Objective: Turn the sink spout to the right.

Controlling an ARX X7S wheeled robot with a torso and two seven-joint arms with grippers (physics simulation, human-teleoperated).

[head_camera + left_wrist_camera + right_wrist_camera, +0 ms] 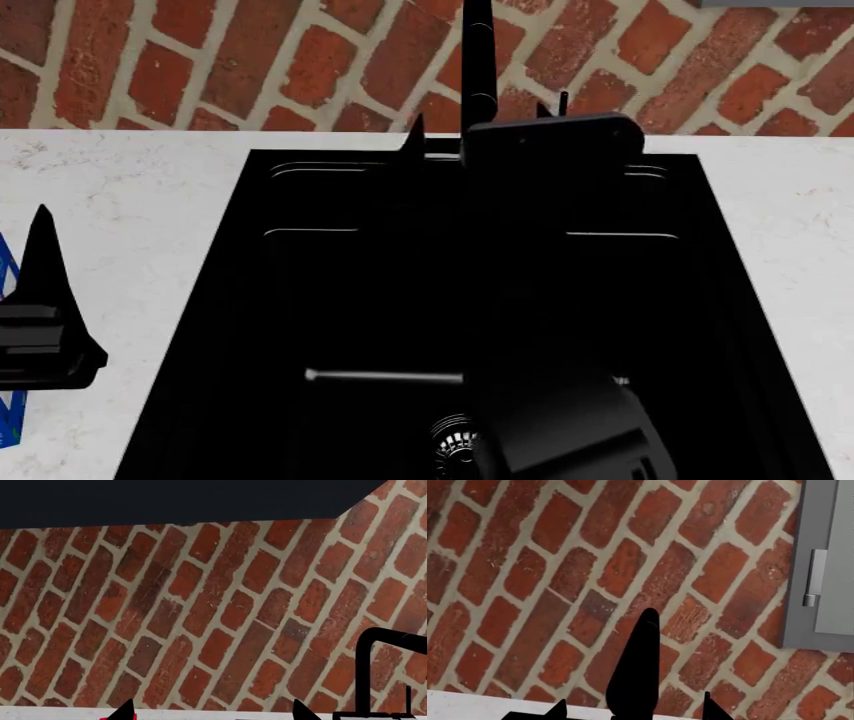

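Note:
The sink spout (478,60) rises as a slim black tube behind the sink (200,330), a wide black basin with a round metal drain strainer (451,440). My right gripper (478,128) reaches over the basin and stands open at the near end of the spout. In the right wrist view the sink spout (639,670) stands between the fingertips (557,711), with a gap on each side. My left gripper (40,300) hovers over the counter left of the sink, open and empty. From the left wrist view the bent sink spout (365,670) shows off to one side of the left gripper (212,712).
White speckled counter (120,200) surrounds the sink, with a red brick wall (267,60) behind. A thin black lever rod (562,101) stands just right of the spout. A blue rack (8,425) shows at the left edge. A grey cabinet (827,570) hangs on the wall.

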